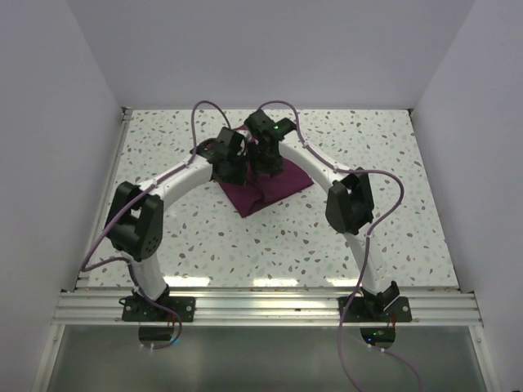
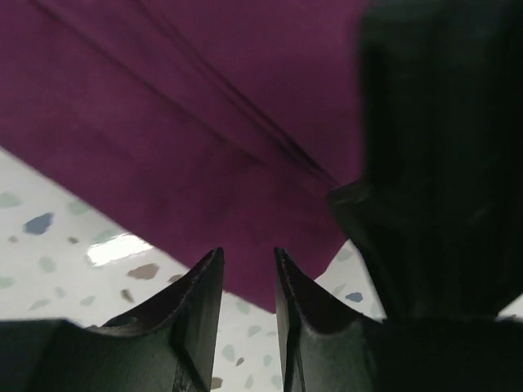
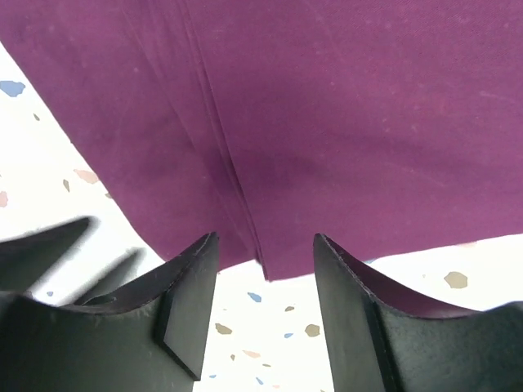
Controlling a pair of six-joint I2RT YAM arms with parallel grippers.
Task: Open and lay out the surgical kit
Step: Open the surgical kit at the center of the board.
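Observation:
The surgical kit is a folded dark purple cloth wrap (image 1: 263,194) lying on the speckled table; no tray or instruments show. Both grippers hang over its far part. My left gripper (image 1: 229,167) is open with a narrow gap, and the wrap's edge (image 2: 204,163) lies just past its fingertips in the left wrist view. My right gripper (image 1: 265,159) is open wider, with a folded corner of the wrap (image 3: 327,122) between and beyond its fingertips. Neither holds anything. The right arm's black body (image 2: 441,155) fills the right side of the left wrist view.
The white speckled table (image 1: 204,237) is walled on the left, right and back. An aluminium rail (image 1: 261,309) carries the two arm bases at the near edge.

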